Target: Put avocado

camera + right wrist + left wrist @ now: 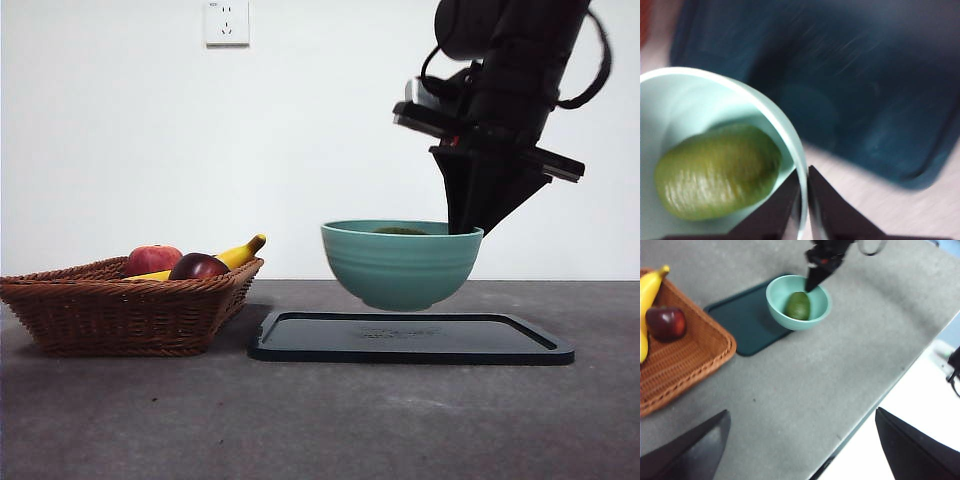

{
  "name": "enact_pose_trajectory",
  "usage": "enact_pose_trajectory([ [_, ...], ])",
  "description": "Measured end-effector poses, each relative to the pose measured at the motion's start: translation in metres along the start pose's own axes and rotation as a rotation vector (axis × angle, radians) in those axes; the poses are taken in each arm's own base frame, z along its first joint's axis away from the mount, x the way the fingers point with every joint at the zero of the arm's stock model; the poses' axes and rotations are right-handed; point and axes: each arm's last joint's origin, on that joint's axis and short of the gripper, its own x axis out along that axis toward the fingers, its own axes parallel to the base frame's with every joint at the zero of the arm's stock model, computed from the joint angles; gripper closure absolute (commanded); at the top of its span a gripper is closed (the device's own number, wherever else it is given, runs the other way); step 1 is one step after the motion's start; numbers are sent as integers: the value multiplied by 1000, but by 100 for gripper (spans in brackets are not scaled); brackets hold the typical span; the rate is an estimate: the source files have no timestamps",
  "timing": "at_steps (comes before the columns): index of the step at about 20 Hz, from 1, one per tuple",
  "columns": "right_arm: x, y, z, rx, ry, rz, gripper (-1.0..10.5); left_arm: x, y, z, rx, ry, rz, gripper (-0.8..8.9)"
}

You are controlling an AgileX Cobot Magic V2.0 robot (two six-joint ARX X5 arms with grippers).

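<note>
Right hand [465,228] is pinched on the rim of the teal bowl [400,268], one jaw inside the wall, one outside, and the bowl hangs clear above the dark tray [410,338], not touching it. Inside the bowl lies the avocado [717,171], resting on the bottom close to the gripped side; in the front view only its dark green top peeks over the rim. The tray sits flat on the grey surface [320,420]. Off to the side stands the wicker basket [120,310], holding a red apple [152,260], a dark maroon fruit [198,266] and a banana [240,254]. Left hand [800,450] hovers high over the surface, well away, jaws spread wide and holding nothing.
</note>
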Motion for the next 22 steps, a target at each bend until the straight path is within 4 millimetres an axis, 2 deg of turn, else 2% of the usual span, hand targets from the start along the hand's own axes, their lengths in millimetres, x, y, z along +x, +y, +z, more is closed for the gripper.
enact_pose_trajectory([
  [5,20,-21,52,39,-7,-22,941,0,0,1,-1,-14,-2,350],
  [9,53,-33,60,64,63,-33,941,0,0,1,-1,-14,-2,350],
  [11,53,-32,60,60,60,-31,931,0,0,1,0,-14,-2,350],
  [13,54,-32,60,59,62,-31,813,0,0,1,-1,-14,-2,350],
  [16,54,-31,59,58,65,-33,746,0,0,1,-1,-14,-2,350],
  [18,52,-33,60,65,73,-42,637,0,0,1,0,-14,-2,350],
  [20,34,-32,68,59,56,-94,613,0,0,1,-1,-14,-2,350],
  [22,7,-27,74,40,26,-128,483,0,0,1,-1,-14,-2,350],
])
